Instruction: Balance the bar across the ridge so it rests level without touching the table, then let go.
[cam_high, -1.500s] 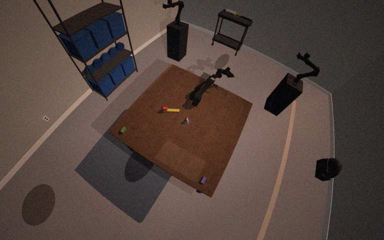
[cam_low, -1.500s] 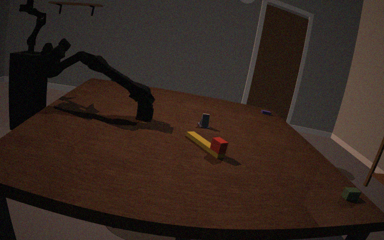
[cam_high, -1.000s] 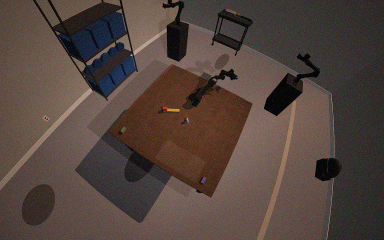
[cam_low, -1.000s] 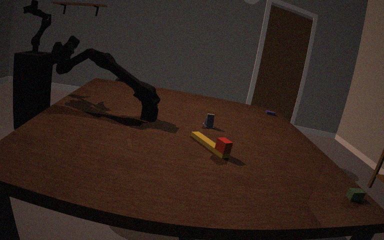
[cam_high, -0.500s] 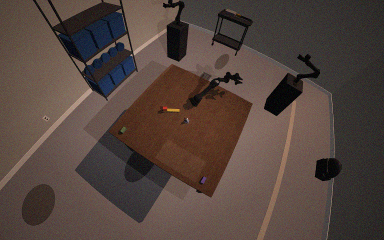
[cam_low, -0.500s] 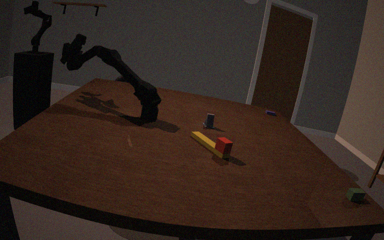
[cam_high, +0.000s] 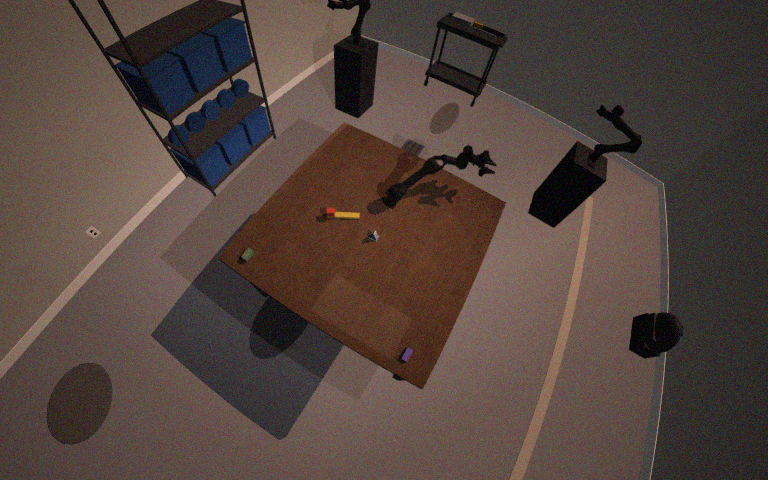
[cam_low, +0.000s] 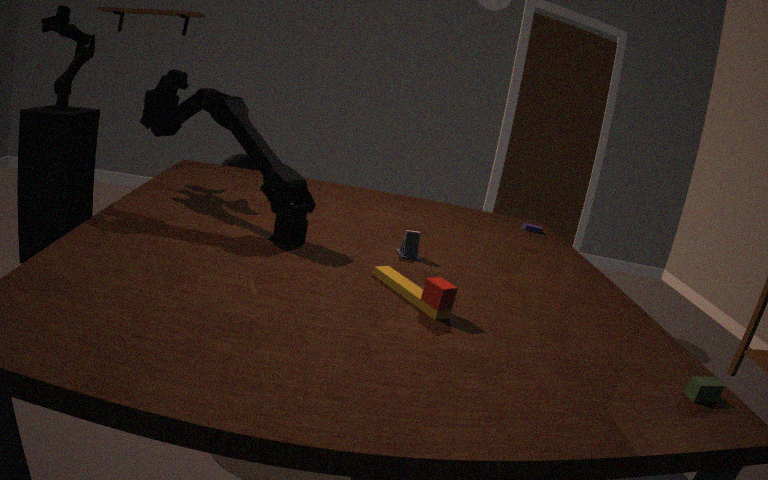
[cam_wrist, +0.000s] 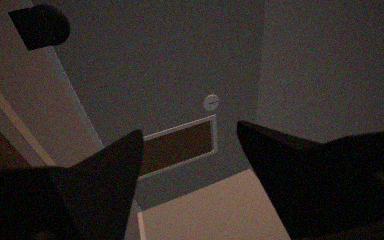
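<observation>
The yellow bar (cam_high: 347, 215) (cam_low: 396, 281) lies on the brown table (cam_high: 447, 254) (cam_low: 226, 350), with a red block (cam_high: 330, 211) (cam_low: 439, 294) on one end. The small grey ridge (cam_high: 373, 236) (cam_low: 412, 245) stands on the table a short way from the bar, apart from it. My gripper (cam_high: 494, 168) (cam_wrist: 190, 131) is open and empty, raised high at the side of the arm's base away from the bar. In the exterior view its fingers are hard to make out against the dark arm.
A green block (cam_high: 246, 254) (cam_low: 704, 390) and a purple block (cam_high: 406, 354) (cam_low: 532, 228) lie near table edges, far from the bar. Other arms on black pedestals (cam_high: 355, 76) (cam_high: 568, 183) stand off the table. A shelf with blue bins (cam_high: 195, 62) stands beyond it.
</observation>
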